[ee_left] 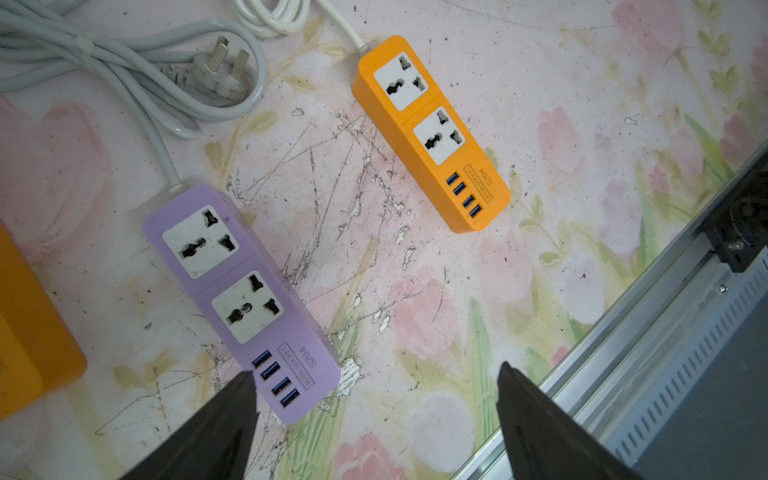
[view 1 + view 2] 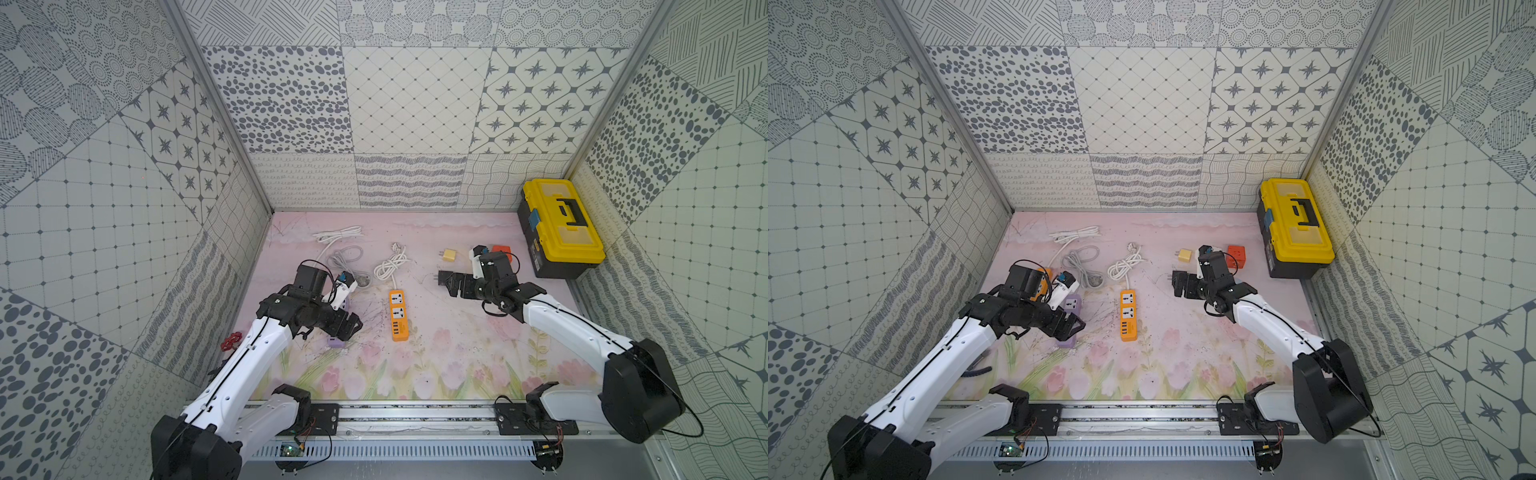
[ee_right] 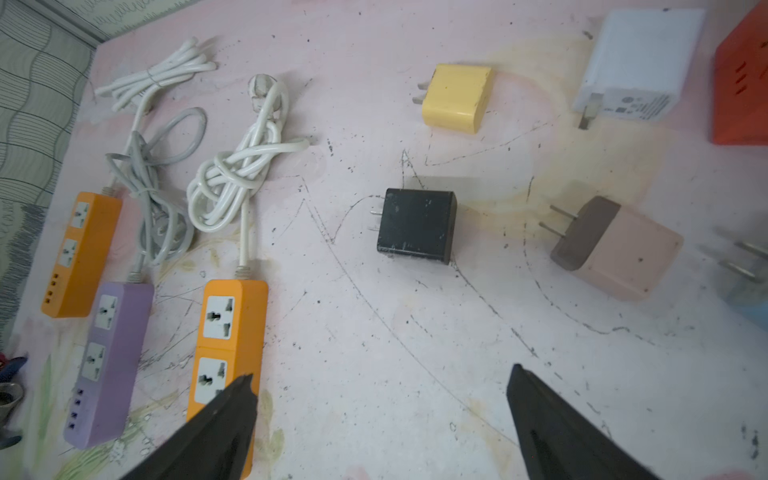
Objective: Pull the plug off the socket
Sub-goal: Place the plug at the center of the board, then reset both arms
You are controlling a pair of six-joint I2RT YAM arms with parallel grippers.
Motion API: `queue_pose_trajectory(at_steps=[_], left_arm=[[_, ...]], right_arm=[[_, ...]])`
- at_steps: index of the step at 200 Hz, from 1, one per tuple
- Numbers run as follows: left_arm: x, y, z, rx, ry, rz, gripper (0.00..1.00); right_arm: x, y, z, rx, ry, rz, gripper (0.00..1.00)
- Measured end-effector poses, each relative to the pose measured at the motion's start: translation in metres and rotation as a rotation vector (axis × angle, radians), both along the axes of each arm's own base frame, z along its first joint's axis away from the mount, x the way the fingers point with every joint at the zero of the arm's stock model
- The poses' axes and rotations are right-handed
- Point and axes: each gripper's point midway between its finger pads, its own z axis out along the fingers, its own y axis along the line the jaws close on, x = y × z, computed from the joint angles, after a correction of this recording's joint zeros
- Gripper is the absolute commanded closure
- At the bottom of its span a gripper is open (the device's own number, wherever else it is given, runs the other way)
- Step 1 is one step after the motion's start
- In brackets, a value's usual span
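Black plug [image 3: 415, 226] lies loose, apart from orange socket strip [image 3: 230, 328]. I see right gripper [image 3: 382, 371], left gripper [image 1: 377, 368] spread wide, empty.

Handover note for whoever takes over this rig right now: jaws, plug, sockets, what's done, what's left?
Left gripper: jaws open, empty, by the USB end of the purple strip.
Right gripper: jaws open, empty, near the black plug.
The black plug lies loose on the mat, apart from the orange strip.
Done: no socket in view holds a plug.
Left: probably only pulling the arms back.
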Motion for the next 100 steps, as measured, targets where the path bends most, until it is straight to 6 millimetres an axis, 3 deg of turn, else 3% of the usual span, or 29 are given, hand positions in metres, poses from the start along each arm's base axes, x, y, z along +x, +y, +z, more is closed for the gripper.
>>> queue_pose_trajectory(at_steps=[38, 71, 100], left_arm=[[0.005, 0.013, 0.001, 0.013, -0.009, 0.056, 0.05], [0.015, 0.048, 0.006, 0.011, -0.03, 0.203, 0.01], [0.021, 0.075, 0.009, 0.012, -0.052, 0.314, 0.01]], right_arm=[[-0.035, -0.011, 0.016, 0.016, -0.082, 0.021, 0.0], [-0.059, -0.025, 0.024, 0.044, -0.159, 0.014, 0.0], [-0.063, -0.036, 0.022, 0.047, -0.226, -0.024, 0.0]])
